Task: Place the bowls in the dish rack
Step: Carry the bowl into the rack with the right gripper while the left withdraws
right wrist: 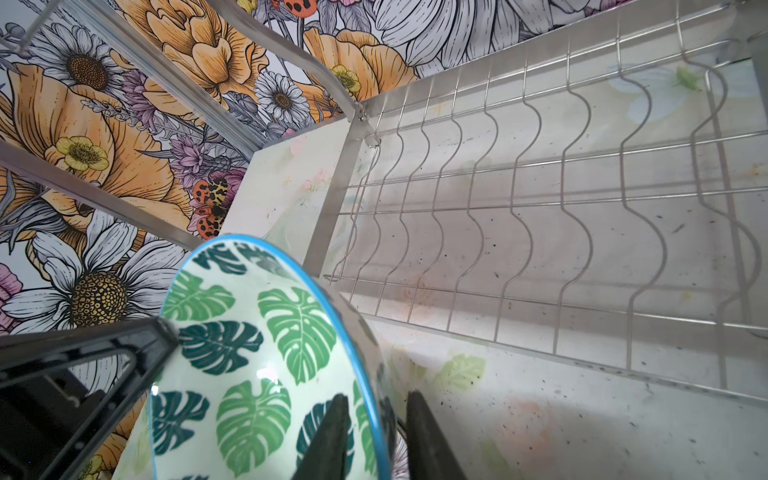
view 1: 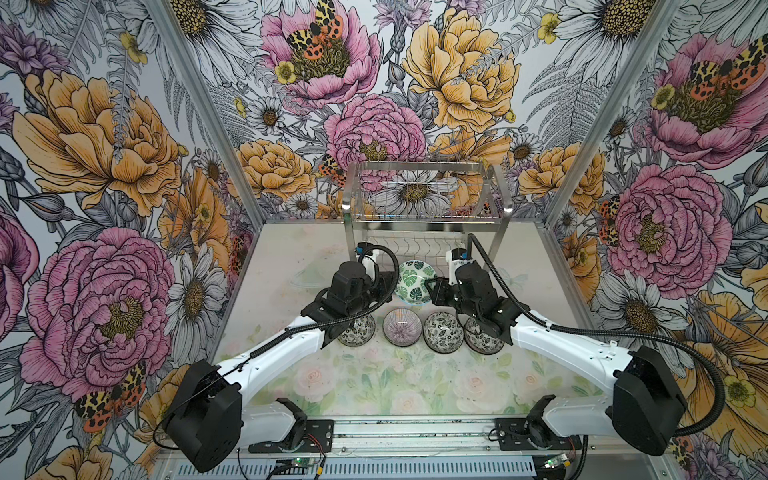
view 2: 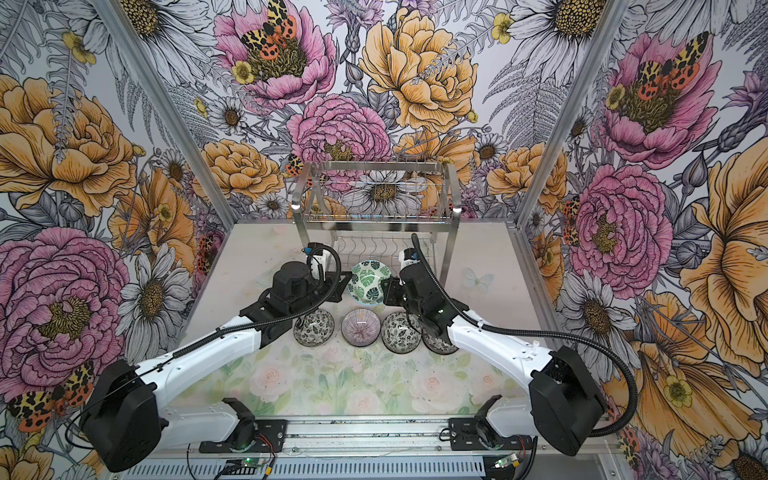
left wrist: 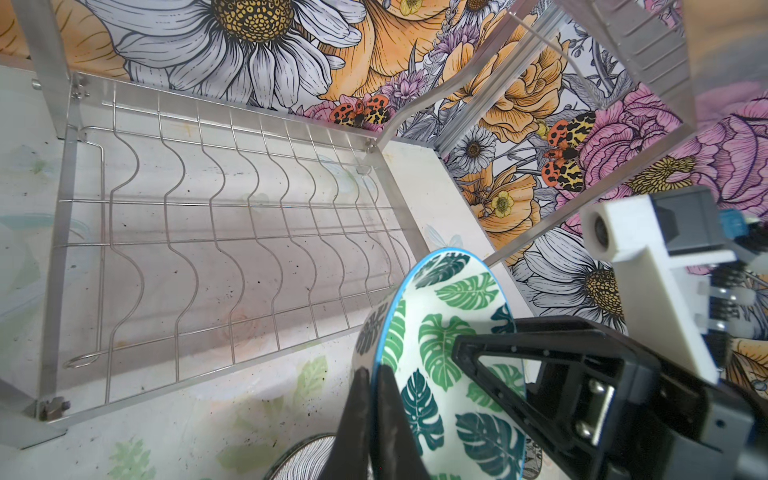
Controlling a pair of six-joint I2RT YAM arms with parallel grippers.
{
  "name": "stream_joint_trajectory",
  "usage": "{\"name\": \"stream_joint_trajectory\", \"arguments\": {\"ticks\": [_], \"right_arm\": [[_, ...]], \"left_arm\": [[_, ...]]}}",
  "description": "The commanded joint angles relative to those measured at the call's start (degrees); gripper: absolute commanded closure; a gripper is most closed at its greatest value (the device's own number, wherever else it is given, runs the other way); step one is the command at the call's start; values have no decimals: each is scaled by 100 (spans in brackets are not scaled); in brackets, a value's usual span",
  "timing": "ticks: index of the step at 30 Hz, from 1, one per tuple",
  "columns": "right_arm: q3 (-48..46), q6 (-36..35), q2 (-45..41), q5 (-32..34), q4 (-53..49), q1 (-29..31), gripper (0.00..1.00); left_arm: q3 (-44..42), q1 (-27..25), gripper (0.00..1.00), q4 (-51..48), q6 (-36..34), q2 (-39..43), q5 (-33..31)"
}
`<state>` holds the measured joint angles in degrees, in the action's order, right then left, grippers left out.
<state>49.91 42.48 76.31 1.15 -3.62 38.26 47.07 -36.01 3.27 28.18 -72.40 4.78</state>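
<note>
A green-leaf bowl [view 1: 412,282] [view 2: 370,283] with a blue rim hangs tilted on edge between my two grippers, just in front of the dish rack [view 1: 424,219] [view 2: 374,220]. My left gripper [view 1: 395,289] [left wrist: 374,372] is shut on the bowl's [left wrist: 449,353] rim. My right gripper [view 1: 430,287] [right wrist: 376,395] straddles the opposite rim of the bowl [right wrist: 249,353], one finger inside and one outside. A narrow gap still shows beside the outer finger. The rack's wavy lower shelf [left wrist: 208,232] [right wrist: 540,208] holds nothing.
Several bowls stand in a row on the table below the grippers: a black-white floral one [view 1: 357,330] partly under the left arm, a striped one [view 1: 402,327], another floral one [view 1: 443,332], and one [view 1: 484,337] half hidden by the right arm. Flowered walls close in three sides.
</note>
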Motion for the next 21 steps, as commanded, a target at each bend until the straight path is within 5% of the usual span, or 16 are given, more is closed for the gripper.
{"name": "stream_joint_trajectory", "arguments": {"ticks": [1, 5, 10, 11, 15, 16, 21], "right_arm": [[90, -66, 17, 157, 196, 41, 83], [114, -201, -57, 260, 142, 41, 100], [146, -504, -225, 614, -120, 43, 100], [168, -641, -284, 799, -252, 41, 100], [204, -1295, -550, 1654, -770, 41, 100], [207, -1451, -597, 1863, -856, 41, 100], [289, -2392, -652, 2918, -1156, 169, 100]], "left_arm": [[158, -64, 100, 499, 129, 86, 202], [98, -73, 100, 550, 152, 83, 200], [106, -34, 100, 187, 77, 165, 46], [171, 12, 93, -96, -17, 220, -35], [298, 171, 17, -1348, -607, 826, -660], [311, 210, 4, -1604, -737, 1008, -848], [310, 525, 1, -2495, -1139, 1896, -1460]]}}
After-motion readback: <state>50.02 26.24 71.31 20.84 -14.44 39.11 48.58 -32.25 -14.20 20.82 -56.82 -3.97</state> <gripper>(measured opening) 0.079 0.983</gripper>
